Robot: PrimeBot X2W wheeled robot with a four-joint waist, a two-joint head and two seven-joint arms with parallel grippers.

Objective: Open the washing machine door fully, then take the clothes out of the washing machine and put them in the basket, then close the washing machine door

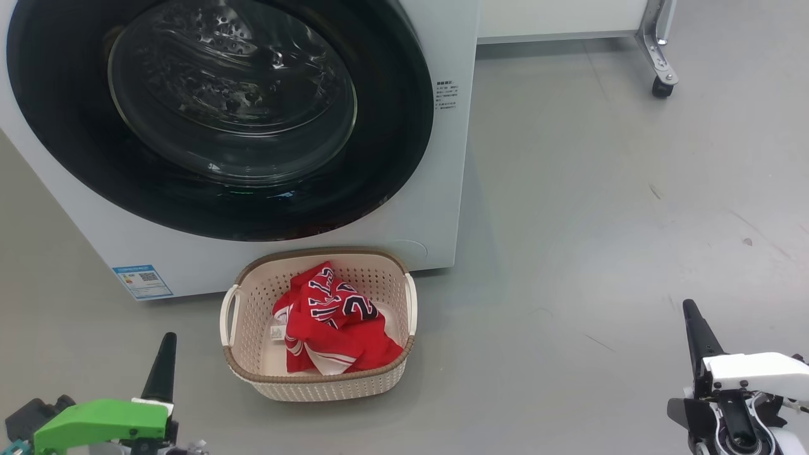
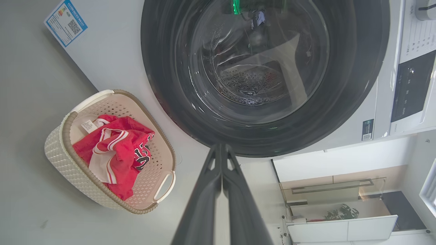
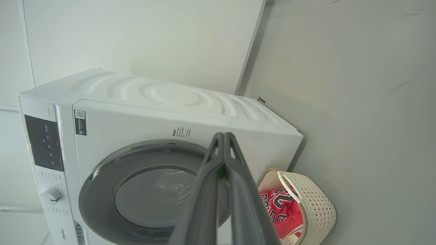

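Both hands were pinched fully closed and held nothing. The left hand (image 1: 165, 346) sat low near the basket's (image 1: 314, 252) left handle, and the right hand (image 1: 693, 314) was well apart over the bare floor (image 1: 569, 240). The clothes (image 1: 335, 322) lay heaped in the basket, which stood on the floor just in front of the washing machine (image 1: 436, 208), below the lower rim of the washing machine door (image 1: 221, 120). The door looked flush against the front, so the task seemed all but finished, and the remaining dangers were quiet ones. Whether the latch had caught could not be told from these views; a door only resting against the gasket might drift open again. No red showed through the glass, yet reflections hid much of the drum, so a small garment left inside could not be ruled out. The red heap rose close to the basket's near rim, and a careless sweep of the left arm could have clipped the handle, shoved the light basket or tipped cloth onto the floor. Reopening the door to check would have swung it out above the basket, which stood close enough to risk a knock.
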